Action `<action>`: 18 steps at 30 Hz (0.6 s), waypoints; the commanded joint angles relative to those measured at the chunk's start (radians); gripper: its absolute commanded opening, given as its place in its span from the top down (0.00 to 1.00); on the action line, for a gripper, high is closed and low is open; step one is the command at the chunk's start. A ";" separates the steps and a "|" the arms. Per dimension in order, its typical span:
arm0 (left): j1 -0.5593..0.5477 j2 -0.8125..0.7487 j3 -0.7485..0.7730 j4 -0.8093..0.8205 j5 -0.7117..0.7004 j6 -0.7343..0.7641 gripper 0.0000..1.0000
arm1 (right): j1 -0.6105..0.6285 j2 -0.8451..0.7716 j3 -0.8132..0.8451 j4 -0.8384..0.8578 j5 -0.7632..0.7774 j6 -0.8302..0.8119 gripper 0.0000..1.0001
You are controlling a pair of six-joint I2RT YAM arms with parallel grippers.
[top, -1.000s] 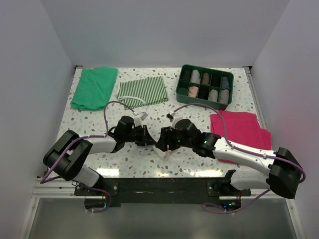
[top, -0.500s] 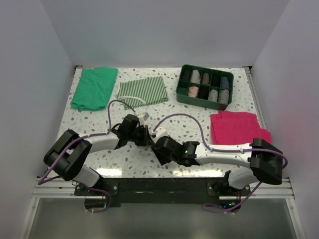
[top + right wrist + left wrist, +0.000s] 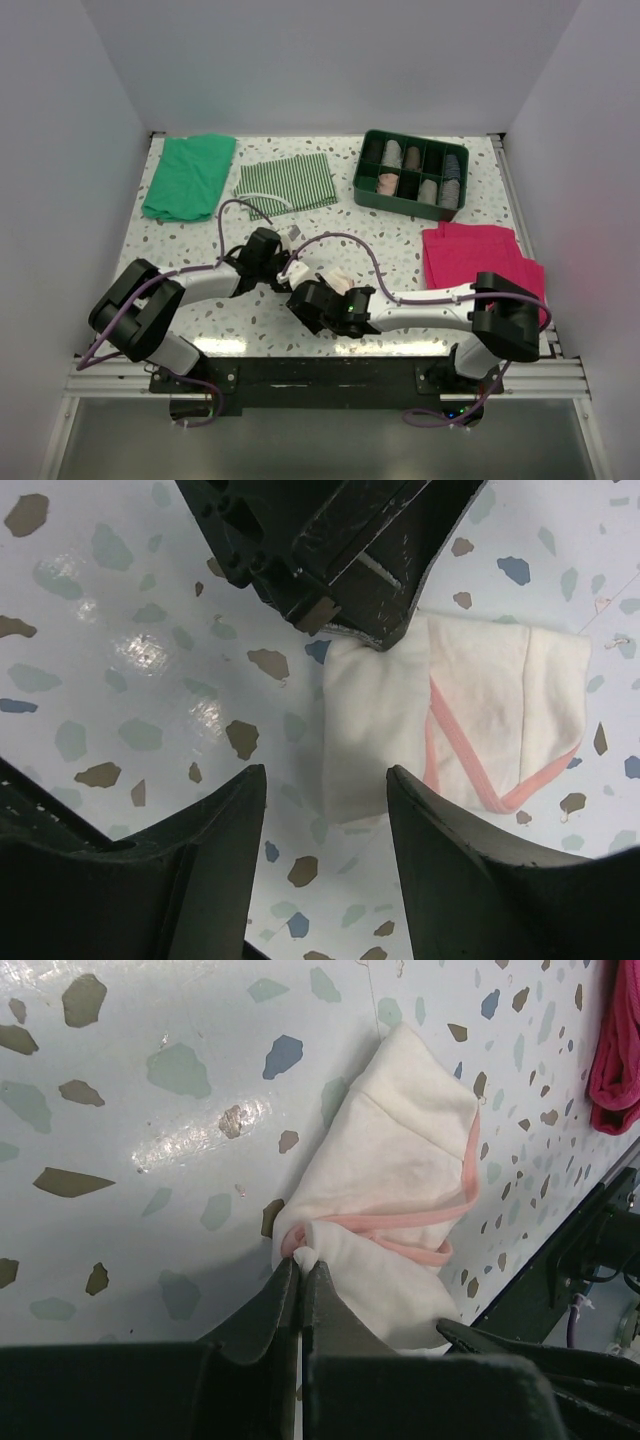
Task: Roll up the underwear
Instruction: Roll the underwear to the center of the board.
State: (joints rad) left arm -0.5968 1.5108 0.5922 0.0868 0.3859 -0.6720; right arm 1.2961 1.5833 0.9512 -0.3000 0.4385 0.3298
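The underwear (image 3: pixel 400 1170) lies folded on the speckled table, pale cream-pink with darker pink edging, and shows as a small pale patch (image 3: pixel 335 277) in the top view. My left gripper (image 3: pixel 302 1265) is shut on its near left corner, pinching a small tuft of fabric. My right gripper (image 3: pixel 325 772) is open and hovers over the table at the underwear's (image 3: pixel 470 710) folded end, whose corner shows between the fingers. The left gripper's dark body (image 3: pixel 340 550) fills the top of the right wrist view. In the top view both grippers meet near the table's front centre, the left (image 3: pixel 293 270) just behind the right (image 3: pixel 300 298).
A green compartment tray (image 3: pixel 361 183) with several rolled items stands at the back right. A bright magenta cloth (image 3: pixel 480 260) lies at the right, a green cloth (image 3: pixel 188 175) at the back left, and a green-and-white striped cloth (image 3: pixel 285 183) beside it.
My right arm has drawn back toward the near edge and swung left, uncovering the underwear. The left gripper has kept its pinch on the corner and barely moved.
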 commanded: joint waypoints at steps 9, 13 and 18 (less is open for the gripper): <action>-0.006 0.006 0.034 -0.013 0.010 0.006 1.00 | 0.006 0.072 0.008 0.033 0.072 -0.029 0.46; -0.006 0.008 0.037 -0.010 0.011 0.006 1.00 | 0.006 0.084 -0.041 0.059 0.051 0.009 0.47; -0.006 0.009 0.038 -0.013 0.016 0.003 1.00 | 0.006 0.104 -0.074 0.065 0.040 0.049 0.51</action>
State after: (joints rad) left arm -0.5972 1.5120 0.5987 0.0799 0.3935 -0.6716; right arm 1.2968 1.6695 0.9119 -0.2623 0.4801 0.3222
